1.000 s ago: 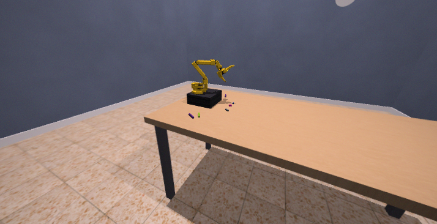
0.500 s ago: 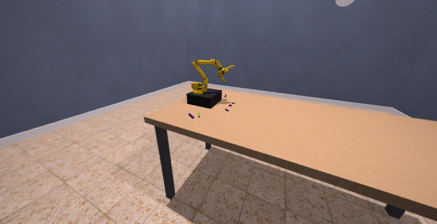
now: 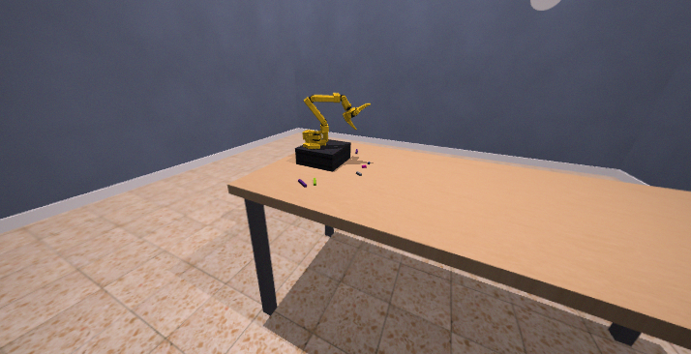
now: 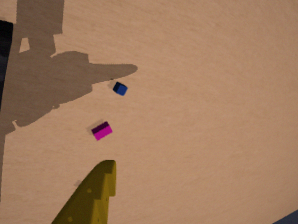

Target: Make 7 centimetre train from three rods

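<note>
Matte yellow gripper [image 3: 357, 116] raised above the wooden table [image 3: 484, 217], jaws wide apart, nothing between them. Arm sits on a black box base [image 3: 339, 151] at the table's far left corner.

Rods are small, blocky, smooth. Count on the top: 1 purple rod [image 3: 302, 183] and 1 lime rod [image 3: 315, 181] near the left front edge; 1 grey rod [image 3: 358, 173]; 1 magenta rod [image 4: 101, 129]; 1 blue rod [image 4: 120, 88]; 1 more purple-looking piece [image 3: 356, 151] just beside the base. All lie apart, none end to end.

Magenta and blue lie near each other under the gripper, at the edge of the arm's shadow.
</note>
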`<state>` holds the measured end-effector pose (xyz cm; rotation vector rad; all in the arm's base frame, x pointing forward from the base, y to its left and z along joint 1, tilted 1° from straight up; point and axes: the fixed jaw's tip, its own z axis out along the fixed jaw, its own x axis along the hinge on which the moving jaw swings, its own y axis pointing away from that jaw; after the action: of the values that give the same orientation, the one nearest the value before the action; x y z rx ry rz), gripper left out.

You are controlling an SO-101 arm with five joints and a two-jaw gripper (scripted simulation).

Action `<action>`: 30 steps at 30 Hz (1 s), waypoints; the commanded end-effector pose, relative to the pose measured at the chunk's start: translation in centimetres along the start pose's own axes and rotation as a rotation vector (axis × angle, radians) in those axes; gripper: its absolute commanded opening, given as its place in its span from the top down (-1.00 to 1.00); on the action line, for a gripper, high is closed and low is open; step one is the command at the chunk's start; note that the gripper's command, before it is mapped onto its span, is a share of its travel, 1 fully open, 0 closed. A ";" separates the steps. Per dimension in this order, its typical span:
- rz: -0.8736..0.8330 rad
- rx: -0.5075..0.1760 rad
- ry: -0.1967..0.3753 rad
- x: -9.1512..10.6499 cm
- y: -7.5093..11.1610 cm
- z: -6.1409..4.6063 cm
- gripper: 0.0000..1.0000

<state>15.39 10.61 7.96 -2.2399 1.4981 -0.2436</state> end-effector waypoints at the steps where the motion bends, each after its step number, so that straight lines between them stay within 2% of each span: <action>1: -0.020 -0.017 0.002 0.0 0.1 -0.1 -1.00; 21: -0.057 -0.043 0.006 0.1 0.3 -0.2 -1.00; 30: -0.069 -0.034 -0.005 -0.3 0.5 -0.3 -1.00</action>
<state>15.14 10.44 7.94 -2.3031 1.4618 -0.2421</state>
